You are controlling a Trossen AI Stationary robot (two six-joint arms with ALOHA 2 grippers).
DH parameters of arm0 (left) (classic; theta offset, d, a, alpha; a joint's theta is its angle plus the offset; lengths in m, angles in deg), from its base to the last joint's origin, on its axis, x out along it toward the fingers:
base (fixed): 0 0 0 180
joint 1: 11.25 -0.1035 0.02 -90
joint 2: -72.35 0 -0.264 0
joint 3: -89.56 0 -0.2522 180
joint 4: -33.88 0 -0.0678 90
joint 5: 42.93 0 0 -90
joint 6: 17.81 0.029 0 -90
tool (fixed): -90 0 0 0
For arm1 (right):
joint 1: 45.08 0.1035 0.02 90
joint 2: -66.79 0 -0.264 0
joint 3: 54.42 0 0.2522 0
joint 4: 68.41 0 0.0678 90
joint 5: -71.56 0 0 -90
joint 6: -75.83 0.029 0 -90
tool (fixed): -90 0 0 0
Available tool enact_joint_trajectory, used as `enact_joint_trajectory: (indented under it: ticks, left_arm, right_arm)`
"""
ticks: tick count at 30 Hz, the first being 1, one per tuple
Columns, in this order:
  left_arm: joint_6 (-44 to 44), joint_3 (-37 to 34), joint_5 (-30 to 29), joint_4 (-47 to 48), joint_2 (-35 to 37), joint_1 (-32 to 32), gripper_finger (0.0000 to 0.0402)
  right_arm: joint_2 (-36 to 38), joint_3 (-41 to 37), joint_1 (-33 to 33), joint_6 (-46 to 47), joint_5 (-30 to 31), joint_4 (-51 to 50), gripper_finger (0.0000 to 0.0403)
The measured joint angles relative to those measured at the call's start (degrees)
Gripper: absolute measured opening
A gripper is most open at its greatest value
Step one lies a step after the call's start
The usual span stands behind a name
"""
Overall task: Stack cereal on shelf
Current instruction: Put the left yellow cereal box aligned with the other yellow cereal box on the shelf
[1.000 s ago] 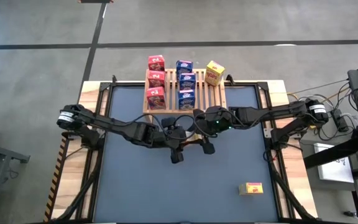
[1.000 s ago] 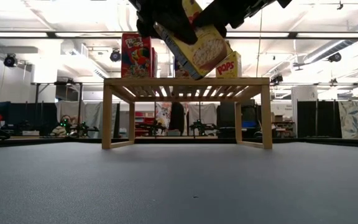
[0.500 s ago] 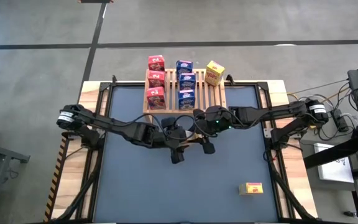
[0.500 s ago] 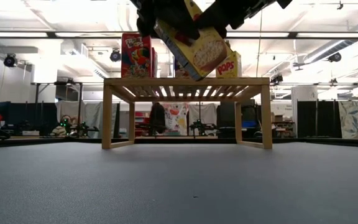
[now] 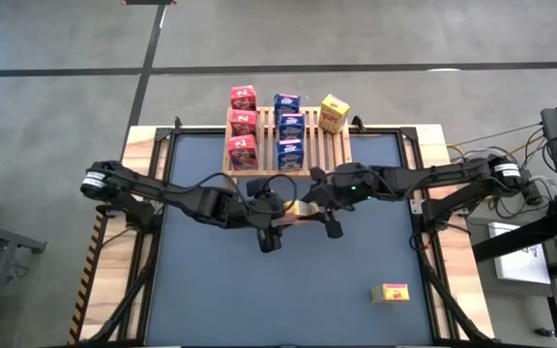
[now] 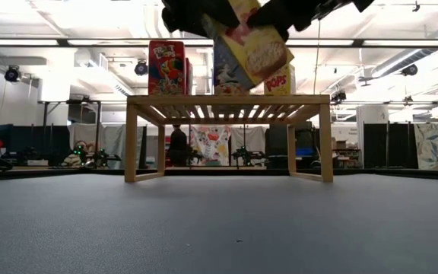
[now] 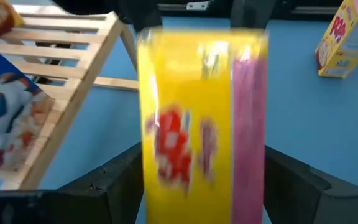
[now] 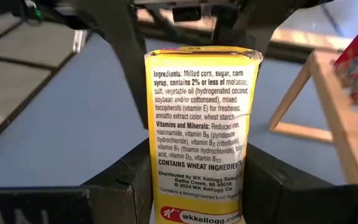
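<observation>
A yellow cereal box (image 5: 301, 209) hangs between both grippers in front of the wooden slatted shelf (image 5: 309, 147); in the low view it (image 6: 255, 50) is tilted, above the shelf top. My left gripper (image 5: 280, 217) and my right gripper (image 5: 317, 207) are at it from opposite sides, the right one shut on it and the left one letting go. On the shelf stand three red boxes (image 5: 242, 124), three blue boxes (image 5: 288, 128) and one yellow box (image 5: 334, 113). Another yellow box (image 5: 390, 293) lies on the table at the near right. My left gripper has loosened around the yellow box (image 7: 201, 124), its two fingers (image 7: 114, 183) open, one on each opposite side, coming roughly level from the table's left. The box is lifted clear of table and shelf and tilted. My right gripper pinches the box's other end (image 8: 197, 186) between its two fingers (image 8: 120, 186), which lie on the two broad faces, with the narrow ingredients panel toward the wrist. It comes from the table's right.
The blue-grey table top (image 5: 220, 290) lies open in front of the shelf. Wooden borders and black frame rails (image 5: 158, 193) run along both sides. A person (image 6: 177, 144) moves in the room behind the shelf.
Both grippers, the right one shut on the yellow box and the left one opening, have raised it a little and carried it slightly toward the table's right. The box has tipped to a steeper tilt. A person in the room behind has walked leftward.
</observation>
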Motion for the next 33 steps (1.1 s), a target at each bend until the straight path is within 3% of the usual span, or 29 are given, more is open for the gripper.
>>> enact_joint_trajectory:
  ticks: [10,25,33]
  left_arm:
    - [1.1,-4.0,-3.2,-3.5,3.7,1.3,0.0252]
    - [3.6,-37.1,0.4,-46.4,24.5,3.1,0.0252]
    - [3.0,-47.4,0.4,-57.5,31.2,3.3,0.0252]
  right_arm:
    - [11.6,-10.3,-3.8,2.5,0.1,6.5,0.0166]
    - [26.1,-14.2,-10.1,-0.2,0.8,8.3,0.0166]
    - [32.1,-21.4,-16.2,-1.1,0.8,16.1,0.0166]
